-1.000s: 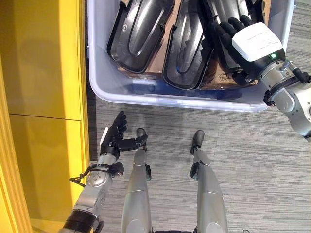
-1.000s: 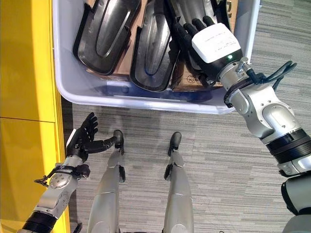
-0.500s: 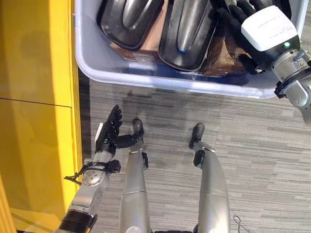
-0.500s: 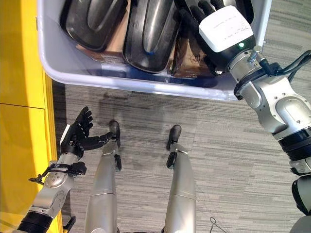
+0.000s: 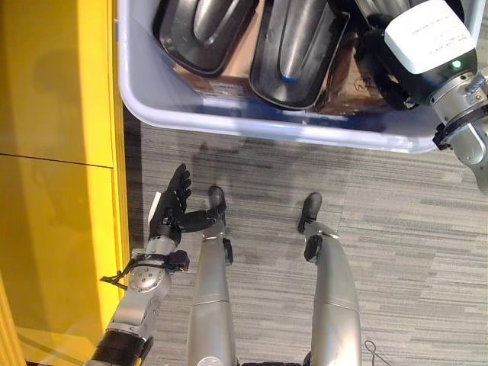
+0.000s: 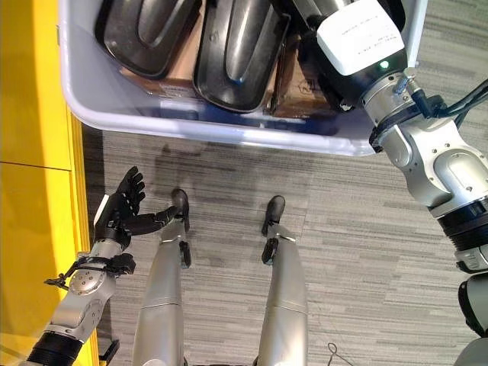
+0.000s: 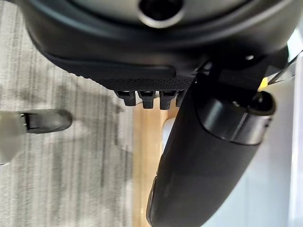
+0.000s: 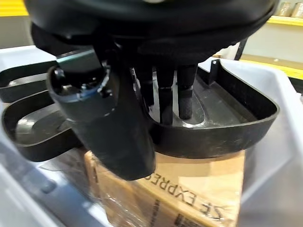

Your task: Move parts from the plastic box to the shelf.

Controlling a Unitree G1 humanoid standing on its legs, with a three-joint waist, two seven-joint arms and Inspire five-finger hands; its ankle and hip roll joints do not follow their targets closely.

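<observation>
The plastic box (image 5: 229, 126) and its black parts (image 5: 293, 46) run off the far edge, right hand (image 6: 358, 46) covering the right-most.

The plastic box (image 5: 229, 126) sits on the floor (image 5: 396, 229) ahead, with the shelf (image 5: 53, 152) to its left. Three parts (image 5: 293, 46) lie side by side in the box, resting on a cardboard carton (image 8: 189, 189) beneath them.

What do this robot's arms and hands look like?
Both arms are silver-grey metal with black bands at the joints. Each ends in a dark hand with fingers and a thumb. The right hand carries a white cover with a small green light; the left hand shows a white patch at its edge.
</observation>
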